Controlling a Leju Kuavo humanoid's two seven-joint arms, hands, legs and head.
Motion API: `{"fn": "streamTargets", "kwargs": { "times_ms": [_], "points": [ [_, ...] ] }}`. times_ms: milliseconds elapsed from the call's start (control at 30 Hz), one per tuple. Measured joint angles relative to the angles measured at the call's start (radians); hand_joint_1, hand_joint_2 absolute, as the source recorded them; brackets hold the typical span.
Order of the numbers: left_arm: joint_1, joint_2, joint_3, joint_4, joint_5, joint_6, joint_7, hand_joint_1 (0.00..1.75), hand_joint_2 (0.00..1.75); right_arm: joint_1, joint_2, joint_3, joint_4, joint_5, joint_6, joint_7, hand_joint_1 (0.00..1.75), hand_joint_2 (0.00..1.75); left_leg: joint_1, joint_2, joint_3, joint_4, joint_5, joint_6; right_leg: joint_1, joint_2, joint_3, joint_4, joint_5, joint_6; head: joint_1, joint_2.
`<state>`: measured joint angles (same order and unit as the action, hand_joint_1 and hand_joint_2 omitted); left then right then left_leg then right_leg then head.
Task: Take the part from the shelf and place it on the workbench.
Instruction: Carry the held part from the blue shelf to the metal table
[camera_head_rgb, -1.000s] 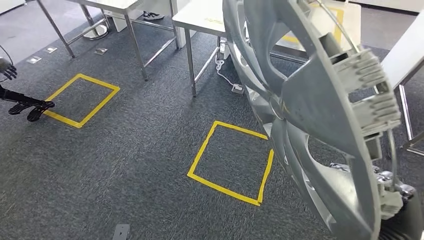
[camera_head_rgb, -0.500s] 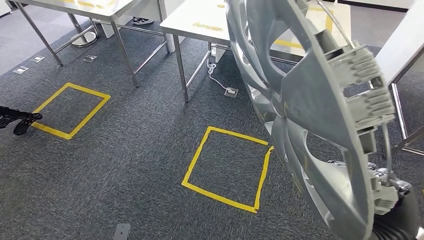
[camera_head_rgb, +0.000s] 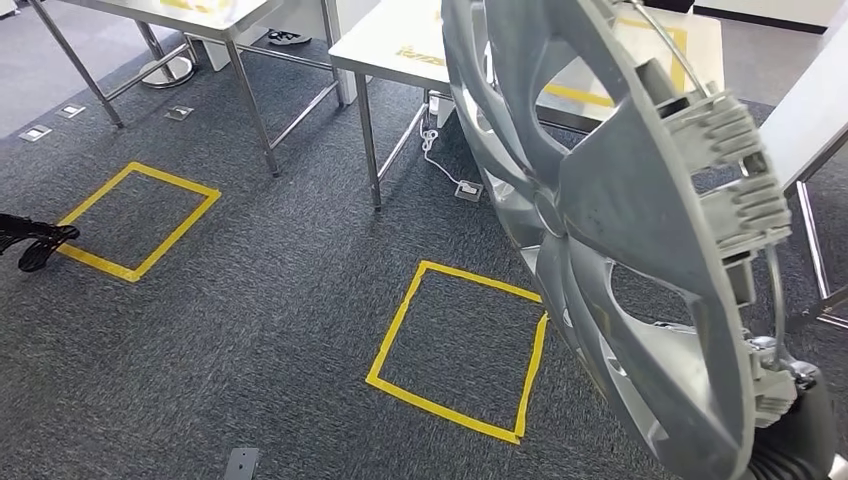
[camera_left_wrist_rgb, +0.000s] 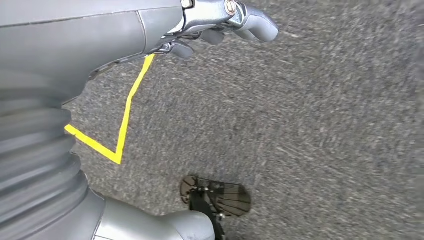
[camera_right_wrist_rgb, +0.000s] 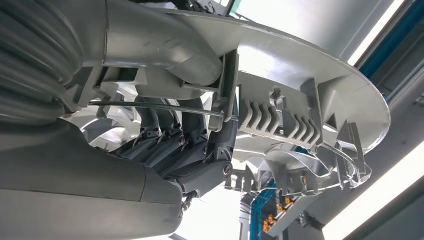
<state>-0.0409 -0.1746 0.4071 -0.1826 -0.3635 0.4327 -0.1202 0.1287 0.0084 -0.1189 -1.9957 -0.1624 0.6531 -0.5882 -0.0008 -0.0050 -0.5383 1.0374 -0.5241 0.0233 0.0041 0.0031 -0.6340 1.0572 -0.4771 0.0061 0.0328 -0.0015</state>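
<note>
Part already off the shelf, not yet on a workbench

The robot's right hand grips the grey wheel-cover part by its rim; it fills the right side of the head view, above the carpet. The left hand hangs with nothing in it, fingers slightly curled. The white table at the upper middle is probably the target. No containers are visible.

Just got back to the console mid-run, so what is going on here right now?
The robot is carrying the part, a big silver wheel cover, gripped at its rim by the right hand and held up on edge in front of the head camera. The left hand hangs at its side with nothing in it, above grey carpet. Ahead are metal tables and yellow tape squares on the floor. The cover is not yet set down anywhere.
</note>
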Motion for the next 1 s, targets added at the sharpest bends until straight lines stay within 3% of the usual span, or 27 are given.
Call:
{"fn": "streamTargets", "kwargs": {
  "times_ms": [67,167,233,300,333,367,433,500,600,667,700,800,833,867,900,967,1000],
  "points": [
    [0.000,-0.001,0.000,0.000,-0.001,0.000,0.000,0.00,1.75,0.001,0.000,0.000,0.000,0.001,-0.001,-0.003,1.75,1.75,0.000,0.000,0.015,0.006,-0.005,-0.014,0.006,0.001,0.011,-0.022,0.000,-0.012,0.000,0.000],
    [-0.001,-0.002,0.000,0.000,-0.001,0.000,0.000,0.00,1.75,0.000,0.000,0.000,-0.001,0.002,-0.003,-0.004,1.75,1.75,0.001,0.000,0.013,0.051,-0.016,-0.030,0.001,0.002,0.051,-0.036,0.007,-0.031,-0.001,0.000],
    [-0.004,-0.002,0.000,0.000,-0.002,-0.001,0.000,0.00,1.75,-0.001,0.000,0.000,-0.001,0.003,-0.006,-0.005,1.75,1.75,0.004,0.000,-0.036,0.140,-0.059,-0.036,-0.002,0.000,0.070,-0.038,-0.004,-0.040,-0.004,0.000],
    [-0.004,-0.002,0.000,0.000,-0.002,-0.002,0.000,0.00,1.75,0.000,0.000,0.000,-0.001,0.004,-0.008,-0.005,1.75,1.75,0.007,0.000,-0.111,0.244,-0.105,-0.044,-0.003,0.003,0.080,-0.038,-0.017,-0.042,-0.006,0.000],
    [-0.003,-0.002,0.000,0.000,-0.002,-0.002,0.000,0.00,1.75,0.000,0.000,0.000,-0.001,0.004,-0.008,-0.004,1.75,1.75,0.008,0.001,-0.136,0.265,-0.106,-0.047,-0.003,0.005,0.087,-0.038,-0.024,-0.041,-0.006,0.000],
    [-0.001,-0.001,0.000,0.000,-0.002,-0.002,0.000,0.00,1.75,0.000,0.000,0.000,-0.001,0.005,-0.009,-0.004,1.75,1.75,0.009,0.001,-0.145,0.253,-0.085,-0.050,-0.004,0.007,0.097,-0.037,-0.032,-0.039,-0.007,0.000],
    [0.000,0.000,0.000,0.000,-0.002,-0.002,0.000,0.00,1.75,0.000,0.000,0.000,-0.001,0.005,-0.009,-0.004,1.75,1.75,0.010,0.001,-0.120,0.140,0.004,-0.052,-0.008,0.008,0.122,-0.037,-0.053,-0.031,-0.006,0.000],
    [0.000,0.001,0.000,0.001,-0.002,-0.002,0.000,0.00,1.75,-0.001,0.000,0.000,-0.001,0.006,-0.009,-0.004,1.75,1.75,0.007,0.001,-0.093,0.041,0.061,-0.044,-0.009,0.008,0.139,-0.036,-0.071,-0.019,-0.006,0.000],
    [0.001,0.001,0.001,0.002,-0.001,-0.003,0.002,0.00,1.75,-0.003,0.000,0.001,-0.002,0.006,-0.009,-0.004,1.75,1.75,0.002,-0.001,-0.087,0.013,0.068,-0.019,-0.008,0.010,0.140,-0.036,-0.076,-0.004,-0.008,0.000],
    [0.002,0.001,0.001,0.001,-0.001,-0.003,0.002,0.00,1.75,-0.005,0.000,0.001,-0.002,0.005,-0.009,-0.003,1.75,1.75,0.005,-0.002,-0.075,0.004,0.066,-0.007,-0.009,0.008,0.119,0.004,-0.069,0.005,-0.007,0.000],
    [0.002,0.001,0.001,0.001,-0.001,-0.003,0.002,0.00,1.75,-0.006,0.000,0.001,-0.002,0.006,-0.009,-0.002,1.75,1.75,0.006,-0.002,-0.066,-0.001,0.063,-0.001,-0.010,0.006,0.090,0.051,-0.072,0.008,-0.007,0.000],
    [0.002,0.001,0.001,0.001,-0.001,-0.003,0.000,0.00,1.75,-0.006,0.000,0.001,-0.002,0.005,-0.009,-0.002,1.75,1.75,0.006,-0.002,-0.043,-0.006,0.044,0.007,-0.011,0.004,-0.039,0.230,-0.131,0.016,-0.007,0.000],
    [0.002,0.002,0.001,0.001,-0.001,-0.003,0.000,0.00,1.75,-0.006,0.000,0.001,-0.002,0.003,-0.009,-0.002,1.75,1.75,0.006,-0.002,-0.034,-0.006,0.037,0.007,-0.011,0.004,-0.070,0.256,-0.145,0.017,-0.007,0.000],
    [0.002,0.002,0.001,0.001,-0.001,-0.003,-0.001,0.00,1.75,-0.006,0.000,0.001,-0.002,0.001,-0.008,-0.002,1.75,1.75,0.006,-0.002,-0.024,-0.006,0.028,0.007,-0.011,0.003,-0.085,0.251,-0.137,0.016,-0.007,0.000],
    [0.002,0.002,0.001,0.001,-0.001,-0.003,-0.001,0.00,1.75,-0.006,0.000,0.001,-0.002,-0.002,-0.008,-0.002,1.75,1.75,0.006,-0.003,-0.012,-0.006,0.019,0.006,-0.011,0.003,-0.082,0.214,-0.106,0.015,-0.007,0.000],
    [0.002,0.002,0.001,0.001,-0.002,-0.003,-0.003,0.00,1.75,-0.006,0.000,0.001,-0.002,-0.008,-0.007,-0.002,1.75,1.75,0.005,-0.002,0.012,-0.005,0.000,0.001,-0.009,-0.007,-0.047,0.080,-0.006,0.006,-0.007,0.000],
    [0.002,0.002,0.001,0.001,-0.002,-0.003,-0.003,0.00,1.75,-0.007,0.000,0.001,-0.002,-0.009,-0.006,-0.002,1.75,1.75,0.004,0.000,0.020,-0.005,-0.009,-0.003,-0.006,-0.015,-0.032,0.026,0.023,0.001,-0.007,0.000]
  ]
}}
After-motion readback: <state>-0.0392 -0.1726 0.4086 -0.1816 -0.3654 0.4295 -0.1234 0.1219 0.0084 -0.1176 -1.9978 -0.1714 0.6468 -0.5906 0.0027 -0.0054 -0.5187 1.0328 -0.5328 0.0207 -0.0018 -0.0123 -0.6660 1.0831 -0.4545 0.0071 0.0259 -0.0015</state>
